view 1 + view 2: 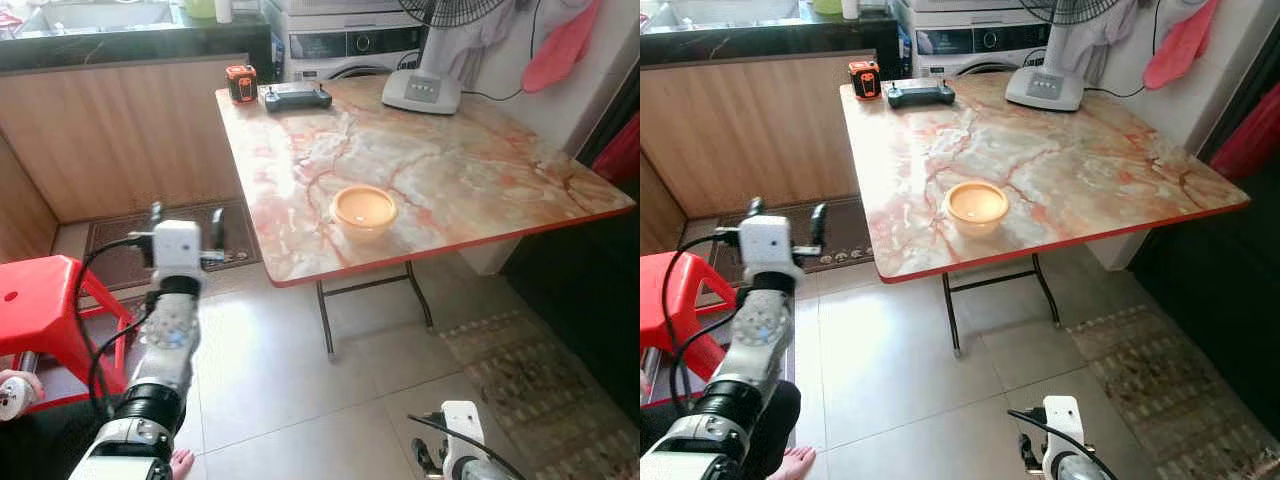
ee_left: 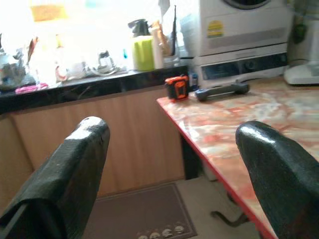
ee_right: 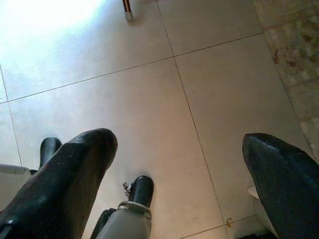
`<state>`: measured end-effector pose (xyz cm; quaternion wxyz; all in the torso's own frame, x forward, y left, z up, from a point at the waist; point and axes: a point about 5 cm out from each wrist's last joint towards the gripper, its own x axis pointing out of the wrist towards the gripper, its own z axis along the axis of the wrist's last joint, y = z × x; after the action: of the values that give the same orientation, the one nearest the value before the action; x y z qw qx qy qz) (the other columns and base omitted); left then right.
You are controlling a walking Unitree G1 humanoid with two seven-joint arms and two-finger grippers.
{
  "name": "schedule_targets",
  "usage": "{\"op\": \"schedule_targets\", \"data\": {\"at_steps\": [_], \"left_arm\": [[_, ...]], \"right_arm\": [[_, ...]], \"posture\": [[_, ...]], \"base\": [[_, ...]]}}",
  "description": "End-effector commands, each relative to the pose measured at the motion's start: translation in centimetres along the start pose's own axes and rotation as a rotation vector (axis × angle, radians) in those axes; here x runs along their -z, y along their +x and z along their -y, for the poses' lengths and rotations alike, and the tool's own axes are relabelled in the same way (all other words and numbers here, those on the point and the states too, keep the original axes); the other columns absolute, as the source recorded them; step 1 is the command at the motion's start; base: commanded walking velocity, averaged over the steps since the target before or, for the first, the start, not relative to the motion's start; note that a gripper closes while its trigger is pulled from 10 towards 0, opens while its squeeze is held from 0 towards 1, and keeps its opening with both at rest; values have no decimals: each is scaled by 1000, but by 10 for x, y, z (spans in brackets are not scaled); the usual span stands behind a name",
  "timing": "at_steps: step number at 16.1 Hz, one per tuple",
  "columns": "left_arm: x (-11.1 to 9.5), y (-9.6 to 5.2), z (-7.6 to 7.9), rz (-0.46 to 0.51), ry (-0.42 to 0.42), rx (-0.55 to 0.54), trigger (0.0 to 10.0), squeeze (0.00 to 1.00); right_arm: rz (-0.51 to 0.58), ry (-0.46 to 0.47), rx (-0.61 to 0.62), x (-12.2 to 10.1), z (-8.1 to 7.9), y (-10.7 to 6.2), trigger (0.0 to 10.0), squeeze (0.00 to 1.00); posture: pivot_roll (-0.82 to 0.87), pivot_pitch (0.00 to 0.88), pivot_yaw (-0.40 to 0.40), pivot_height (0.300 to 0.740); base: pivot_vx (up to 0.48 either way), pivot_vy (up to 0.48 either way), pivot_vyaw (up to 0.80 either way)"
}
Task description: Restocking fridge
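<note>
Left claw (image 1: 187, 226) is raised in front of the robot, off the near left corner of the marble worktop (image 1: 470, 170), its two black fingers (image 2: 75, 169) spread wide apart with nothing between them. Through the left wrist view the gap between them frames the wooden cabinet front and the red edge of the worktop. Right claw (image 3: 179, 184) hangs low at the robot's right side, pointing down at the tiled floor (image 3: 149, 89), fingers likewise parted and empty.

An orange bowl (image 1: 364, 210) sits on the worktop near its front edge, well apart from either claw. At the far end lie a dark handheld controller (image 1: 295, 97) and, just beside it, a small orange-and-black tape measure (image 1: 241, 83). A white fan base (image 1: 422, 90) stands at the far right corner. A washing machine (image 1: 350, 45) stands behind the worktop, and a red plastic stool (image 1: 45, 300) is on the floor to the robot's left.
</note>
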<state>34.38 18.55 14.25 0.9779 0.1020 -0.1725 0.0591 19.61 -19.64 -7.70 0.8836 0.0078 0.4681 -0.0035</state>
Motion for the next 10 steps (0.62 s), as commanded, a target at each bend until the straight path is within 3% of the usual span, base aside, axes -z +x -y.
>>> {"op": "schedule_targets", "data": {"at_steps": [1,8,10], "left_arm": [[-2,0,0,4,7,11,10000,0],[-2,2,-13,-16,18,-13,10000,0],[-3,4,-16,-28,-60,-37,10000,0]], "right_arm": [[-4,13,6,2,1,0,10000,0],[-2,14,3,0,2,0,10000,0],[-2,14,1,0,2,0,10000,0]], "posture": [[-9,0,-31,740],[4,0,-41,740],[5,0,-44,740]], "base": [[0,-472,0],[0,-465,0],[0,0,0]]}}
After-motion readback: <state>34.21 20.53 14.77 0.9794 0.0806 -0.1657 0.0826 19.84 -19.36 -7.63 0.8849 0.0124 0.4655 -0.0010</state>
